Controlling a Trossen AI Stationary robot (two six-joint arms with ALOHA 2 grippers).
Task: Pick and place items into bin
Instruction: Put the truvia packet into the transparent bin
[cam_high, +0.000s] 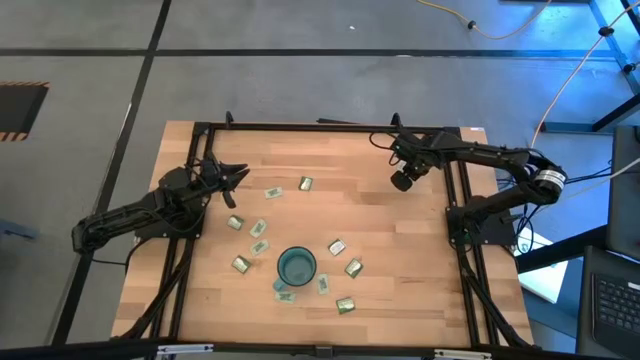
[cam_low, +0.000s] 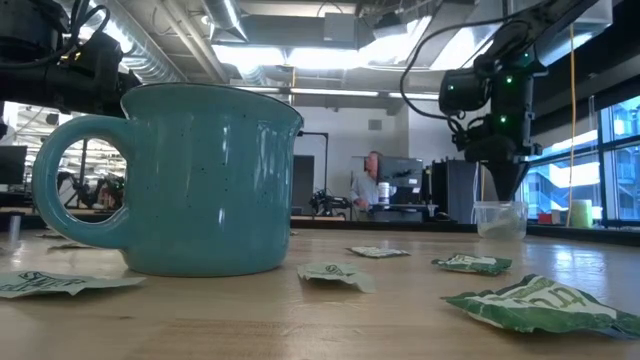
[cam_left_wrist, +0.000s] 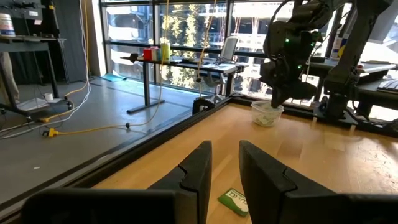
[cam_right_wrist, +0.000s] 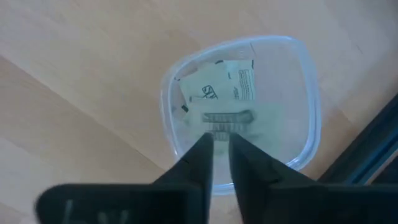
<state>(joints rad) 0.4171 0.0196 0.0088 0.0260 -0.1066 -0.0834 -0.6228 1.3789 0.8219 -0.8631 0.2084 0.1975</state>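
Fingertips of the right gripper (cam_right_wrist: 221, 144) stand slightly parted, grasping nothing, right above the bin (cam_right_wrist: 305, 93), where packets (cam_right_wrist: 217, 87) lie. Bin sits near the table's (cam_high: 400, 300) far right corner. Left gripper (cam_high: 238, 176) hovers, jaws apart and empty, near scattered packets around the mug (cam_high: 296, 267).

Eleven packets (cam_high: 258, 228) lie loose on the table (cam_high: 400, 230), all well apart from the right jaws. One of them sits just below the left jaws. Two more packets show inside the one plastic cup (cam_right_wrist: 305, 93), straight under the right jaws, though the nearer of the two is blurred. There is one blue mug (cam_high: 296, 266) and two arms.
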